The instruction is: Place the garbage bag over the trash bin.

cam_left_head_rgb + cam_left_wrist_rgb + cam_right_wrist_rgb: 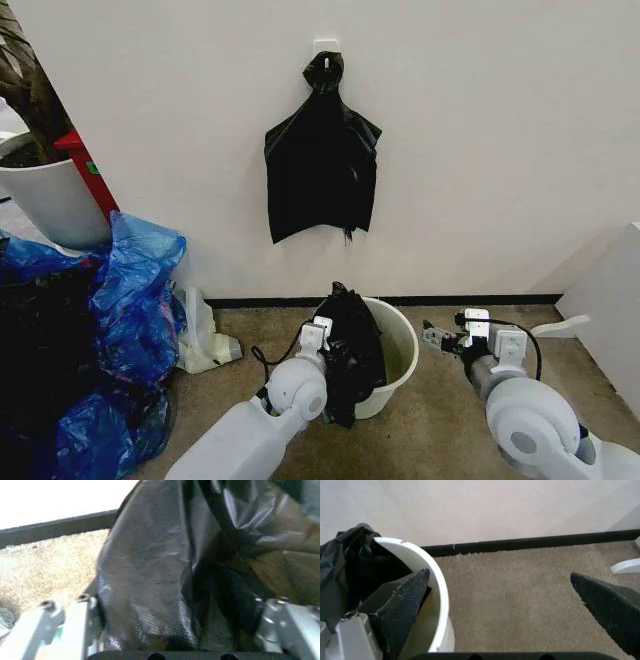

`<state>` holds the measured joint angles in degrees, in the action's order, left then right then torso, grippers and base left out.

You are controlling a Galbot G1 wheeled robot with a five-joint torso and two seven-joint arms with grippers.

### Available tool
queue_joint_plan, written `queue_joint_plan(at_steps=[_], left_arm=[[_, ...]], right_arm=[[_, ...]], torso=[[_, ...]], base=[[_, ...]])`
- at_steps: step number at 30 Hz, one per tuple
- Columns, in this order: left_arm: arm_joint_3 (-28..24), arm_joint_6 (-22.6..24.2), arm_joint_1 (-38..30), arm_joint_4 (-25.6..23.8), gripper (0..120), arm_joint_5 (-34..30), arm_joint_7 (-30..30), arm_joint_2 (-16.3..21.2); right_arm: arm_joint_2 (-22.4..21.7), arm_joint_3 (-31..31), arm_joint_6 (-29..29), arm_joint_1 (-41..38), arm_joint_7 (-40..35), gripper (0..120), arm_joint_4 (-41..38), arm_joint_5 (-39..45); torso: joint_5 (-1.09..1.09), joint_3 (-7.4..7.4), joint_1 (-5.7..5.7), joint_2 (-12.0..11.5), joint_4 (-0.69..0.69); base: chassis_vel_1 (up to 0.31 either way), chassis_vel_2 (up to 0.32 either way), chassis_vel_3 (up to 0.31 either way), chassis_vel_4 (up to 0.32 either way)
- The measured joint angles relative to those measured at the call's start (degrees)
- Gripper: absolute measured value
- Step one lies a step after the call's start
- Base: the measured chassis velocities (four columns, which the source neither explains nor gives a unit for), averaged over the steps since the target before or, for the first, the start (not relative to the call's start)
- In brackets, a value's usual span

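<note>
Head view: blue plastic bags (130, 300) lie left of trash bin (400, 350); left gripper (335, 345) is closing on glossy garbage bag (352, 335) (draped over rim); right gripper (440, 338) released.

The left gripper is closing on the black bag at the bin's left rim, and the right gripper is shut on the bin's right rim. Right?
Not quite. The right gripper is open and clear of the bin, as the right wrist view shows. The left gripper is indeed closing on the bag at the left rim.

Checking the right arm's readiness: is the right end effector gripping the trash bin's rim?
No; the right end effector hangs open beside the trash bin, touching nothing.
</note>
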<state>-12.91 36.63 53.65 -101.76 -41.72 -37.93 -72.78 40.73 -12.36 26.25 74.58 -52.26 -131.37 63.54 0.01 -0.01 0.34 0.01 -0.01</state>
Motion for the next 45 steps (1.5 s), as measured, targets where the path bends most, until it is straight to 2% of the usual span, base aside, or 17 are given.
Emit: queue_joint_plan(at_steps=[2,6,8,10,14,17,30,33,36,39,45], left_arm=[[-0.17,-0.13,-0.03,0.51,54,-0.09,-0.18,-0.19],[-0.32,-0.3,0.01,0.93,40,-0.14,-0.41,-0.4],[-0.34,-0.4,0.09,1.0,37,-0.16,-0.52,-0.48],[-0.36,-0.89,0.49,1.12,26,-0.22,-1.0,-0.68],[-0.34,-1.4,1.14,1.0,11,-0.36,-2.0,-0.91],[-0.33,-1.61,1.4,0.85,7,-0.53,-2.67,-0.96],[0.19,-5.0,1.76,0.15,5,-0.58,-5.64,-0.89],[0.73,-8.0,2.01,-0.91,5,-0.38,-5.82,-0.25],[2.12,-10.67,2.46,-2.88,4,0.16,-5.81,1.19],[2.79,-11.22,2.66,-3.57,4,0.02,-5.55,1.51],[3.82,-17.9,3.36,-5.92,4,0.79,-1.0,2.52]], right_arm=[[-0.01,0.0,-0.01,-0.26,-0.02,100,-0.02,0.18],[-0.06,0.01,-0.01,-0.51,-0.02,100,-0.02,0.28],[-0.07,0.01,-0.01,-0.51,0.0,100,-0.02,0.32],[-0.07,0.01,0.0,-0.5,0.08,100,-0.02,0.32],[0.03,0.01,0.01,-0.54,0.28,100,0.06,0.28],[0.17,0.01,0.01,-0.66,0.39,100,0.43,0.17],[0.98,-0.3,0.03,-0.53,2.32,100,-0.64,-0.35],[1.06,0.05,0.18,-0.99,4.22,100,-2.05,-0.6],[1.27,0.78,0.76,-2.74,6.65,100,-3.74,-0.45],[1.34,1.06,1.01,-3.45,7.38,100,-3.93,-0.34],[1.21,1.37,1.02,-4.86,12.01,100,-4.58,0.79]], torso=[[0.0,0.0,0.0,0.0,0.0],[0.0,0.0,0.0,0.0,0.0],[-0.01,0.0,0.0,0.0,0.0],[-0.01,0.0,0.0,0.0,0.0],[-0.01,0.0,0.0,0.0,0.0],[-0.02,0.0,0.0,0.0,0.0],[-0.02,0.01,0.0,0.0,-0.02],[-0.03,0.02,0.0,-0.02,-0.03],[0.0,0.02,0.01,-0.02,0.01],[0.0,0.02,0.01,-0.02,0.02],[-0.04,0.01,0.01,-0.02,-0.02]], base=[[0.0,0.0,0.0,0.0],[0.0,0.0,0.0,0.0],[0.0,0.0,0.0,0.0],[0.0,0.0,0.0,0.0],[0.0,0.0,0.0,0.0],[0.0,0.0,0.0,0.0],[0.0,0.0,0.0,0.0],[0.0,0.0,0.0,0.0],[0.0,0.0,0.0,0.0],[0.0,0.0,0.0,0.0],[0.0,0.0,0.0,0.0]])
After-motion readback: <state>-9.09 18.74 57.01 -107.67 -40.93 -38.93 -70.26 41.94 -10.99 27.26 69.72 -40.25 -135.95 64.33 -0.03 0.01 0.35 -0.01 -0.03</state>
